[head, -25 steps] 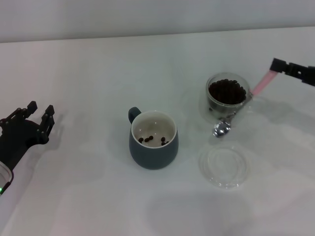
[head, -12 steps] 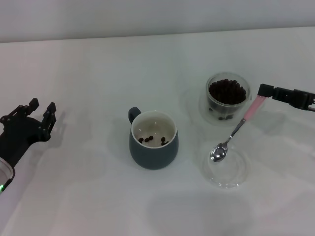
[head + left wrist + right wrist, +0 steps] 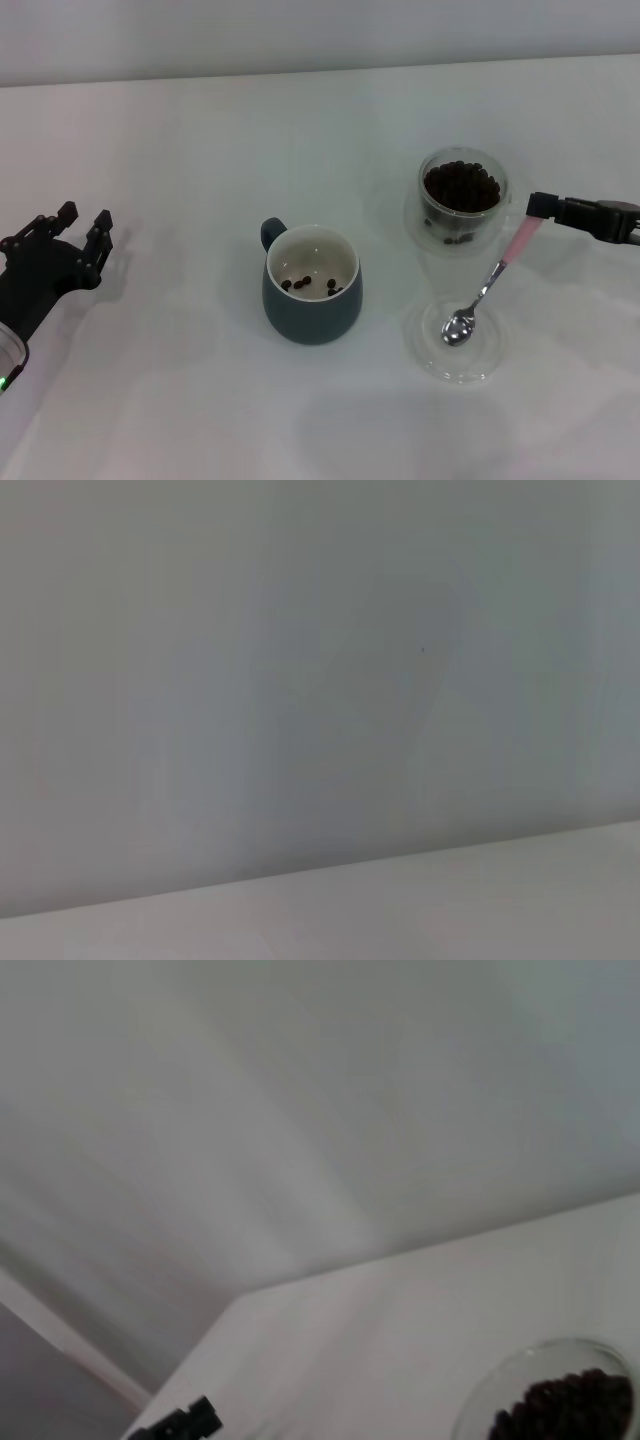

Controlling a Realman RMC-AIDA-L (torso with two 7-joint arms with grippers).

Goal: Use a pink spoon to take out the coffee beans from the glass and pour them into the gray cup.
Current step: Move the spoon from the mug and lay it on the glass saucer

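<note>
Few beans sit in the gray cup (image 3: pixel 312 285). My right claw (image 3: pixel 540 206) pinches the pink spoon (image 3: pixel 490 281) by its very tip, so it could slip; my left claw (image 3: pixel 70 232) idles spread.

Table (image 3: pixel 200 140) layout, head view. The gray cup (image 3: pixel 311 287) stands near the centre, with a few coffee beans (image 3: pixel 305 285) inside. To its right and farther back stands the glass (image 3: pixel 461 200), holding many beans. A saucer (image 3: pixel 457 338) lies in front of the glass, to the right of the cup. The pink spoon (image 3: pixel 490 283) slants down with its bowl over the saucer; whether it touches cannot be told. The right gripper (image 3: pixel 541 207) holds its handle end just right of the glass. The left gripper (image 3: pixel 78 237) sits far left, well apart.
</note>
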